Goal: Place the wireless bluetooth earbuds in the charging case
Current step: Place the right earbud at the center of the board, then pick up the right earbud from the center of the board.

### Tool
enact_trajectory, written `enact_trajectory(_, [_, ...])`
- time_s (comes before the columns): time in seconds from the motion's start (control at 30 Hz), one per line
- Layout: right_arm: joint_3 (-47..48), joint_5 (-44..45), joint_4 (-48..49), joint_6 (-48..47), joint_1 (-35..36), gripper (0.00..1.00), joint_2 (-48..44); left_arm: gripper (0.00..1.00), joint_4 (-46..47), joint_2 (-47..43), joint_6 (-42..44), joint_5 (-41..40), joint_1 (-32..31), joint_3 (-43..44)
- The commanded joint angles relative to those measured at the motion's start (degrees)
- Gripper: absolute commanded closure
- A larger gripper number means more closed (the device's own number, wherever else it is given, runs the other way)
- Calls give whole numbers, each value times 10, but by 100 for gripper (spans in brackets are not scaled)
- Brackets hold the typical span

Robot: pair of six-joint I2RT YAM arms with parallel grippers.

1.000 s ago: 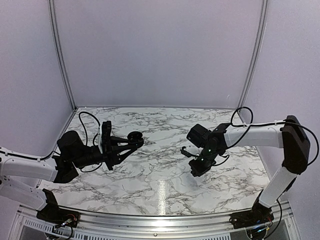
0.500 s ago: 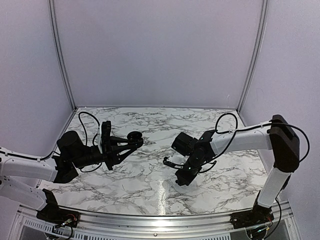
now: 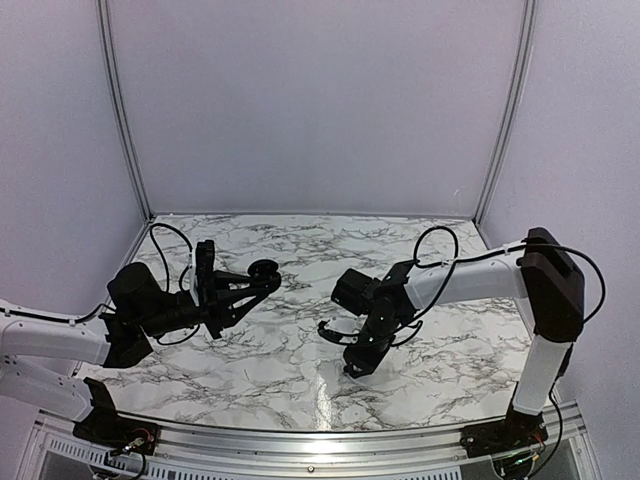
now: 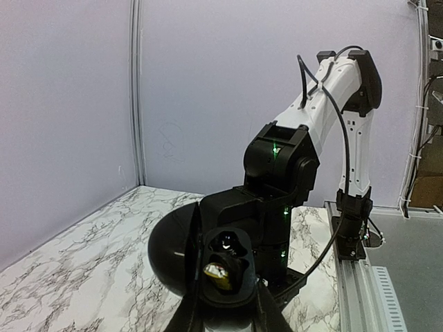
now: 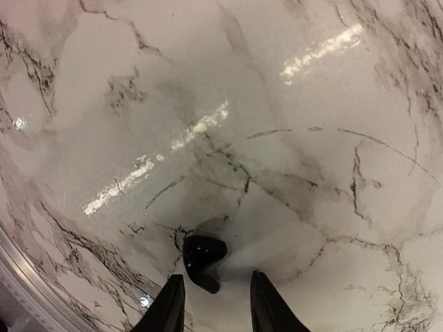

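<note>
My left gripper is shut on the black charging case and holds it above the table with its round lid open. The case's upper socket holds something glossy black. Its lower socket shows a yellow-gold patch. My right gripper is open and points down at the marble, its fingers on either side of one black earbud that lies on the table just ahead of the tips. In the top view this gripper is near the table's front middle. No white earbuds are in view.
The right arm stands right behind the held case in the left wrist view. A metal rail runs along the near table edge. Walls close the table at the back and on both sides.
My right arm has swung left and toward the near edge, and its gripper has come down over the black earbud. My left arm has shifted slightly left with the case.
</note>
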Motion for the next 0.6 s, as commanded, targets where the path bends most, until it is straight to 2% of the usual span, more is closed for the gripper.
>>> enact_trajectory(0.0, [38,32,-51,3,9,63,-4,100,12,-17,-4,-6,2,-7])
enact_trajectory(0.3, [120,39,-99,5,9,61,32,100,6,-29,-3,-12,4,-14])
enact_trajectory(0.57, [141,26,-107,6,9,66,66,100,4,-41,-2,-15,5,-23])
